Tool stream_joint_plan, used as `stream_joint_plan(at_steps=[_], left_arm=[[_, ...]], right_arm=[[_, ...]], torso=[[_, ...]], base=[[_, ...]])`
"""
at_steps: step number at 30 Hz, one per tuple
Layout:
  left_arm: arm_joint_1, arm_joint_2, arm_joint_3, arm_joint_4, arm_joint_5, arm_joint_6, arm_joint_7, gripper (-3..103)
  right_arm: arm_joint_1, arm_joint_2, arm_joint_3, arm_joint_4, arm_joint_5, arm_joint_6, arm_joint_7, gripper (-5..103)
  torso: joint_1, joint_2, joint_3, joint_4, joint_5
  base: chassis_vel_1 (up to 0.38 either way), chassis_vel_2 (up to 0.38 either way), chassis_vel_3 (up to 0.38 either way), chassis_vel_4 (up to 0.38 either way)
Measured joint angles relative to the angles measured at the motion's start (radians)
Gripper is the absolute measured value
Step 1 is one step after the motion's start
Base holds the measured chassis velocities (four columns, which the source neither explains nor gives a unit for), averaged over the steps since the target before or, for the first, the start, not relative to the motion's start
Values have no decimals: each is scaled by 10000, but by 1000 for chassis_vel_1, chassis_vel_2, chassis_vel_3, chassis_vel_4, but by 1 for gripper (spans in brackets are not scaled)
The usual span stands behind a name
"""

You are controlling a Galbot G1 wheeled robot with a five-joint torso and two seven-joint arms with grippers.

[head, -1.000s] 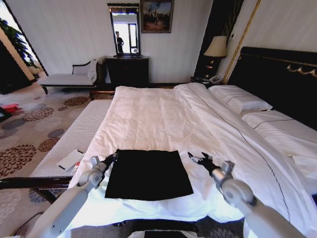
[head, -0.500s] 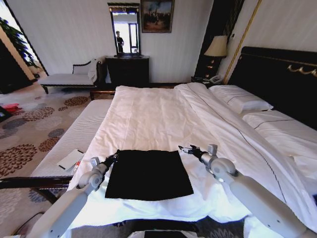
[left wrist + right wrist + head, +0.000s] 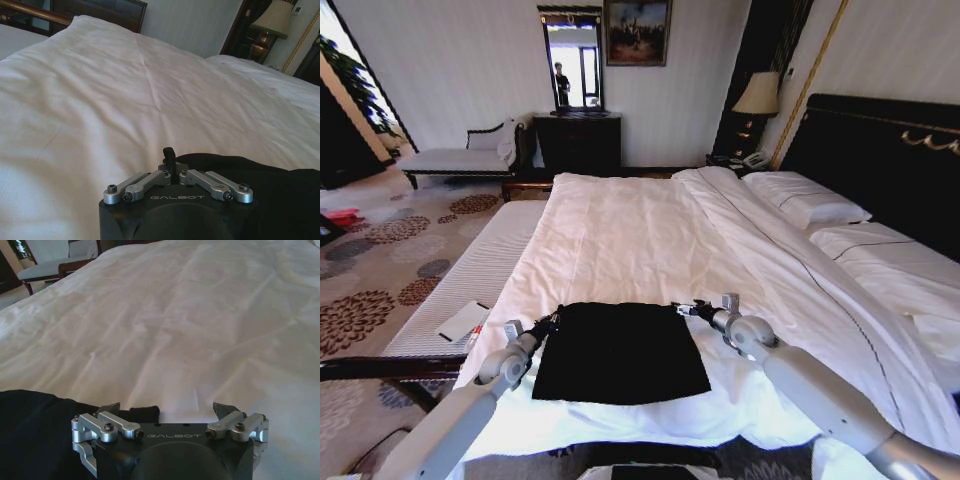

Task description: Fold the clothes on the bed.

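The clothes (image 3: 620,352) are a black shirt folded into a flat rectangle near the front edge of the bed (image 3: 640,230), which has a white duvet. My left gripper (image 3: 551,320) sits at the shirt's far left corner. In the left wrist view its fingers (image 3: 169,154) stand pressed together at the edge of the black cloth (image 3: 260,180). My right gripper (image 3: 681,309) is at the far right corner, low over the duvet. The right wrist view shows that gripper (image 3: 166,410) open, with the corner of the shirt (image 3: 40,430) lying between its fingers (image 3: 111,408).
A striped white bench (image 3: 470,270) runs along the bed's left side with a small notebook (image 3: 460,322) on it. Pillows (image 3: 805,200) and the dark headboard (image 3: 880,150) lie to the right. Chaise (image 3: 450,160), dresser (image 3: 578,140) and lamp (image 3: 756,95) stand by the far wall.
My right arm has swung left and forward, bringing its open gripper from beside the shirt to the far right corner. The left gripper and the shirt have stayed put.
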Motion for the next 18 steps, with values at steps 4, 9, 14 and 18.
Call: stream_joint_plan(at_steps=[4, 9, 14, 18], left_arm=[[29, -3, -3, 0, 51, 0, 12, 2], [45, -28, -12, 0, 57, 0, 23, 2], [72, -35, -15, 4, 72, 0, 55, 2], [116, -10, -32, -32, 79, 0, 65, 2]], right_arm=[[-46, 23, -5, -90, 9, 34, 7, 100], [-87, 112, -71, -43, 302, 39, 71, 100], [-1, 297, -194, -137, 465, 31, 110, 100], [72, 357, -258, -304, 491, 39, 91, 100]], torso=[[0, 0, -1, 0, -1], [0, 1, 0, -1, -1], [0, 0, 0, 1, -1], [0, 0, 0, 1, -1]], base=[[0, 0, 0, 0], [0, 0, 0, 0], [0, 0, 0, 0], [0, 0, 0, 0]])
